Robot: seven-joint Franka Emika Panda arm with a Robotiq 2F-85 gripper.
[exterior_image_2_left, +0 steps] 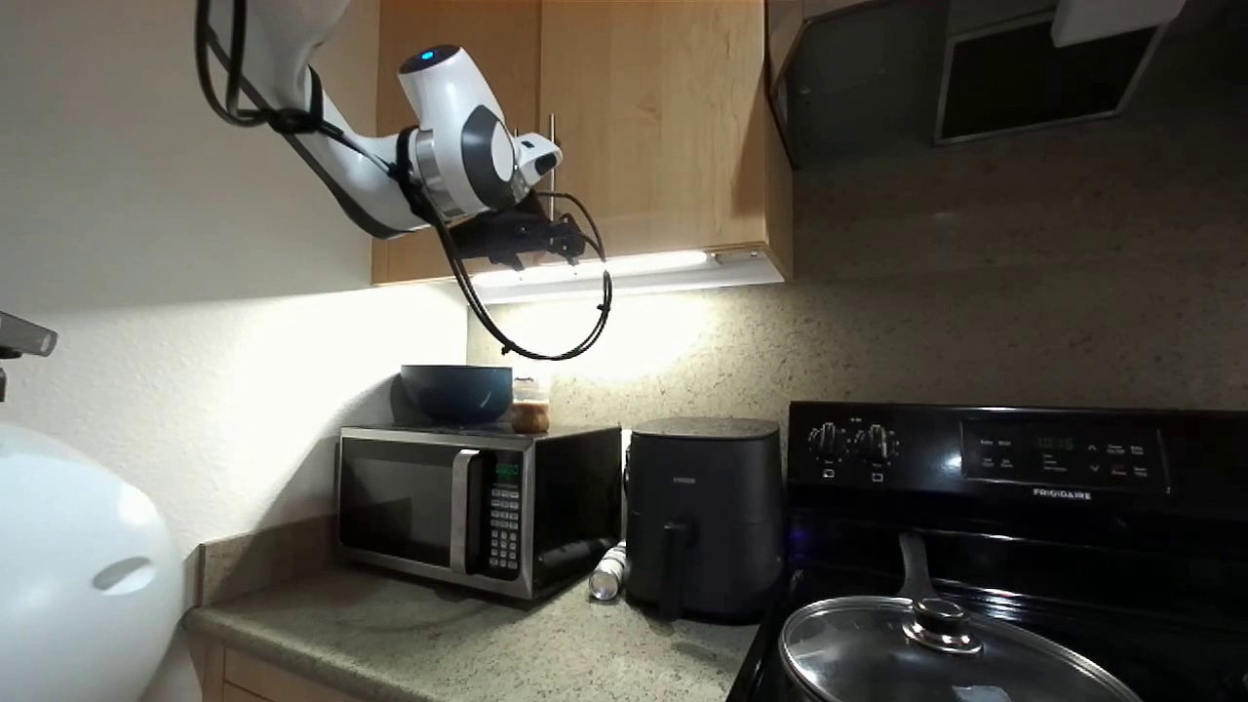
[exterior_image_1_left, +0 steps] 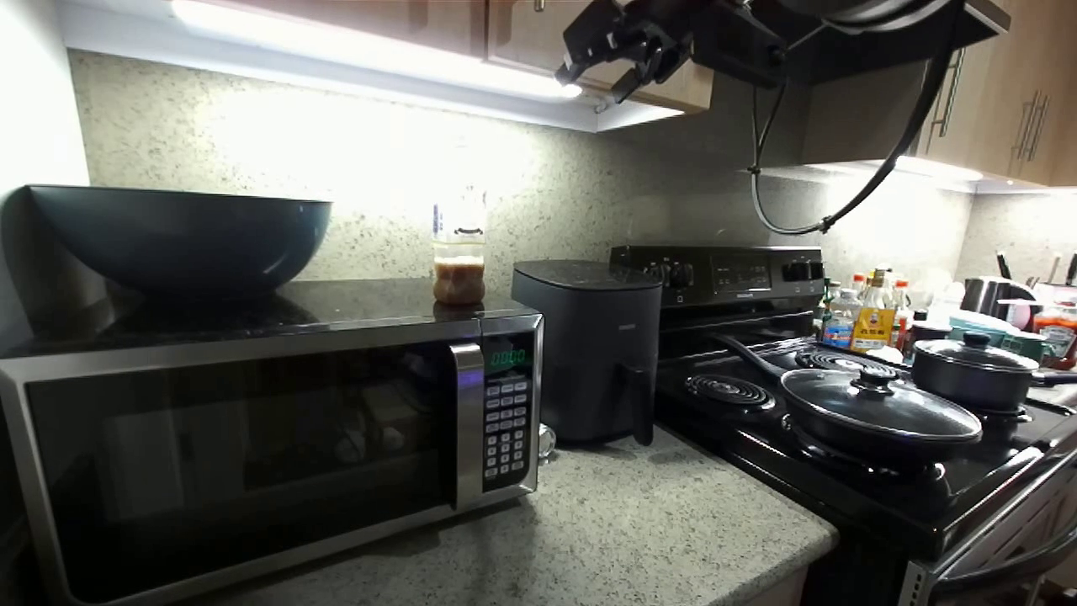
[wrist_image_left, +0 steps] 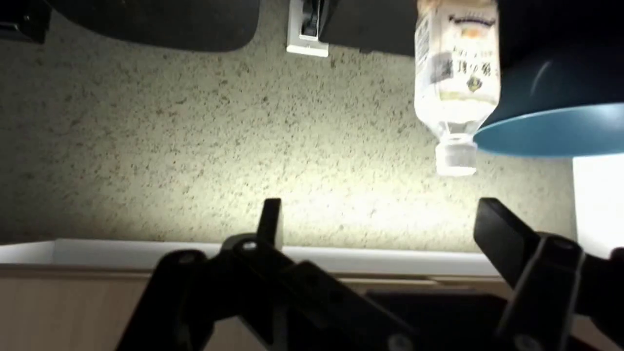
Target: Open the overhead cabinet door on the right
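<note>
Wrist view: the end effector (wrist_image_left: 380,209) is set wide, with a bottle (wrist_image_left: 460,73) beyond it. In an exterior view, the overhead cabinet door (exterior_image_2_left: 663,122) looks closed, rising behind and above the end effector. In an exterior view, the microwave (exterior_image_1_left: 252,446) sits lower than the end effector.

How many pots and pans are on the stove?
2 in view: a lidded frying pan nearer the air fryer, and a lidded pot farther from it.

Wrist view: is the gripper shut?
No, the gripper is open: its two fingers stand well apart, with speckled backsplash visible between them.
</note>
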